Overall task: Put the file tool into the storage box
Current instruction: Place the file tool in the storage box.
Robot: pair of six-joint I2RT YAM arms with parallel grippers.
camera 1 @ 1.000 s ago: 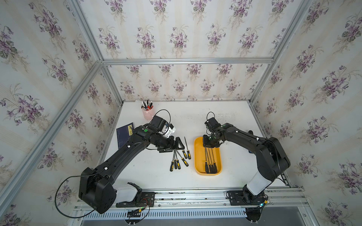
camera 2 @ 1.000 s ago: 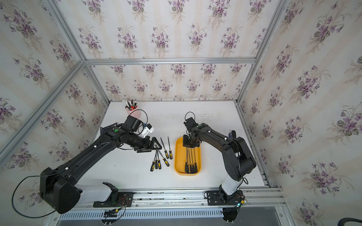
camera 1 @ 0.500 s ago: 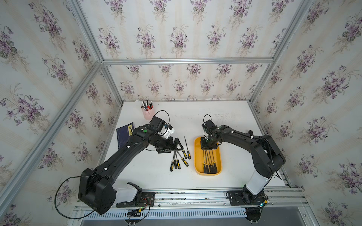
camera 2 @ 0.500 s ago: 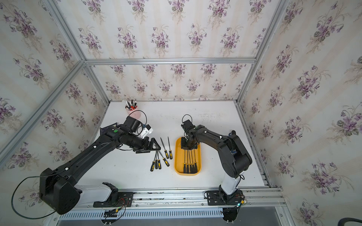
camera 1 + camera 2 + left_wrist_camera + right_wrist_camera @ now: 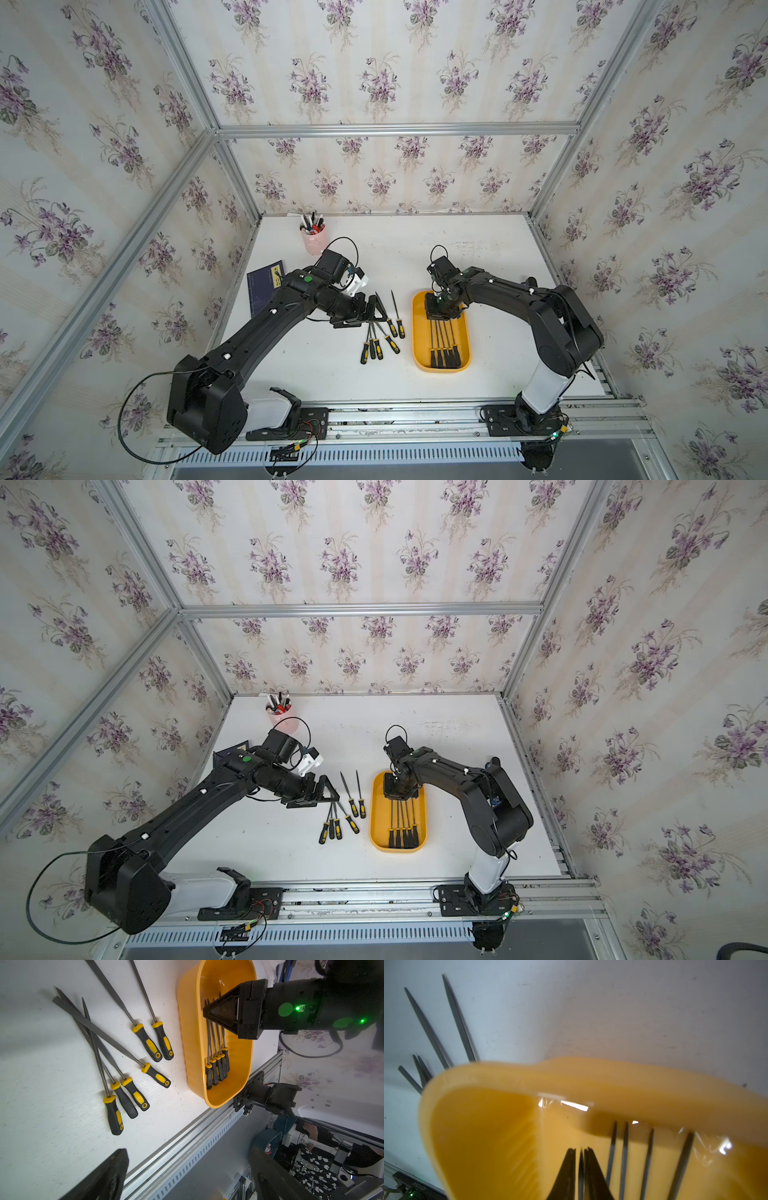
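**Right claw [image 5: 580, 1150] low in the storage box [image 5: 488, 1136]**

Its blurred tips nearly meet around the shaft of a file tool [image 5: 580, 1172], handle out of frame; whether they pinch it, we cannot tell. The left claw [image 5: 188, 1151] hangs spread wide over loose files [image 5: 133, 1095] on the table [image 5: 41, 1105].

The shallow orange-yellow plastic storage box [image 5: 187, 1032] shines glossy; the grey metal file blades [image 5: 97, 1031] look matt; the white bench [image 5: 41, 1105] is dull, scuffed.

L arm [image 5: 266, 328] stretched fwd | L grip [image 5: 376, 309] jaws wide apart | R grip [image 5: 580, 1150] tipped down, jaws nearly together
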